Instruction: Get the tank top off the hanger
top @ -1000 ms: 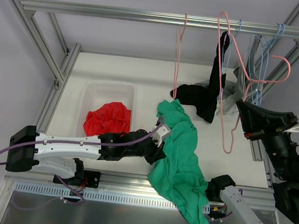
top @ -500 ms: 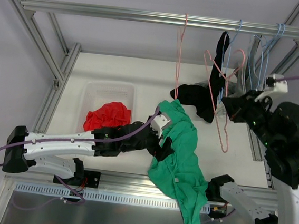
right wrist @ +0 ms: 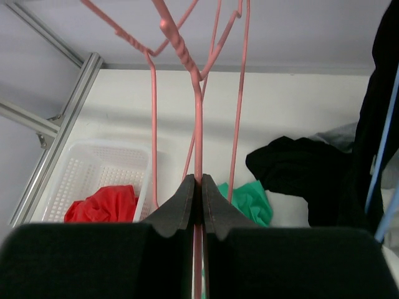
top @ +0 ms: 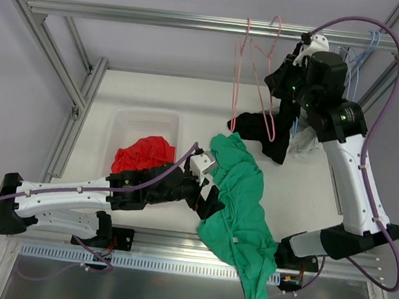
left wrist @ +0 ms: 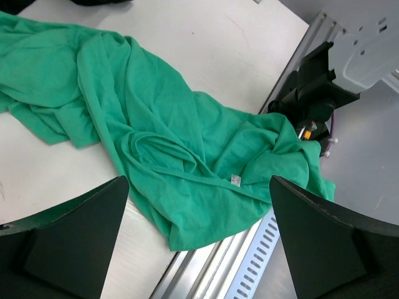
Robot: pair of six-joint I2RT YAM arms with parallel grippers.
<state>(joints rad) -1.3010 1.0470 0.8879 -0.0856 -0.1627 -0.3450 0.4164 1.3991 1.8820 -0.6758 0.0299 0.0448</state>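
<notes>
The left end effector (top: 208, 186), fingers spread wide, sits well above the table (top: 155, 96). At its 3 o'clock the green tank top (top: 239, 210) lies crumpled on the table, off any hanger, one end hanging over the near edge at 6 o'clock. Up at 1 o'clock, the right end effector (right wrist: 198, 187), pressed together, pinches a pink wire hanger (right wrist: 198, 118) below the rail (top: 197, 22).

The green tank top (top: 239, 210) lies free of the hanger, crumpled and stretched out lengthwise on the worktop (top: 169, 97), with its lower end draped over the near edge. The bare pink wire hanger (right wrist: 199, 124) is held aloft, one wire pinched tight between the fingers of the right pincer (right wrist: 198, 182).
</notes>
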